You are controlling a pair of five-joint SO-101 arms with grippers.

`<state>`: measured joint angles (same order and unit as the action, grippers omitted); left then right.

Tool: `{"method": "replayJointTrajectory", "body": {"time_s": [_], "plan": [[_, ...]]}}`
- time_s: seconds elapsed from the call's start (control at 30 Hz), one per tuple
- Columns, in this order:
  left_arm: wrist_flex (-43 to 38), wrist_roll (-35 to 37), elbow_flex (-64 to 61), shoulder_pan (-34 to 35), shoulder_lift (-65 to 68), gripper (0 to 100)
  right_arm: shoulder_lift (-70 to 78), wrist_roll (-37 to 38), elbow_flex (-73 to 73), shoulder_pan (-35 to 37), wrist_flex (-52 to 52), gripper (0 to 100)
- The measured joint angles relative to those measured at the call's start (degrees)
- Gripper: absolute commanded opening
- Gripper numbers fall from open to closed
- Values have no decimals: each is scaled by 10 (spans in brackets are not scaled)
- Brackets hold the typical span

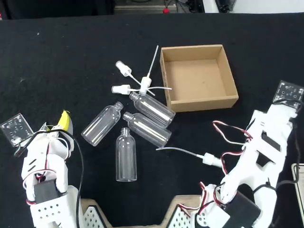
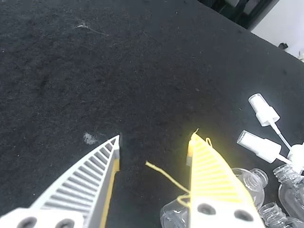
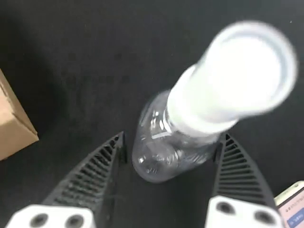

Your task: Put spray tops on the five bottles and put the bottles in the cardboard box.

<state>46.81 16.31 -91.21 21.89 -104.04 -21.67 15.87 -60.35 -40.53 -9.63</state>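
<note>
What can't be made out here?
Right wrist view: the spray top is blurred, too near the lens; its seating on the bottle unclear.
Left wrist view: lying bottles cut off by the edge and the right pincer.
High view: that bottle hidden under the right arm.

2 white arms [image 1: 259,156], red-black cables [image 1: 227,130], 1 yellow ribbed finger [image 2: 211,175]

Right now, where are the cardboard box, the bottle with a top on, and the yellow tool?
cardboard box [image 1: 202,103]: high view, on its near wall.
capped bottle [image 3: 161,152]: right wrist view, on its clear body.
left tool [image 2: 156,137]: left wrist view, midway between its tips.
</note>
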Motion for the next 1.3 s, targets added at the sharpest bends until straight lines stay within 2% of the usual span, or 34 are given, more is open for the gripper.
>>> {"method": "replayJointTrajectory", "body": {"time_s": [0.3, 0.53, 1.3], "plan": [[0, 0, 0, 0, 0, 227, 0, 0, 3, 0, 2, 269], [0, 0, 0, 0, 0, 227, 0, 0, 3, 0, 60, 269], [0, 0, 0, 0, 0, 227, 1, 1, -26, 0, 67, 268]]}}
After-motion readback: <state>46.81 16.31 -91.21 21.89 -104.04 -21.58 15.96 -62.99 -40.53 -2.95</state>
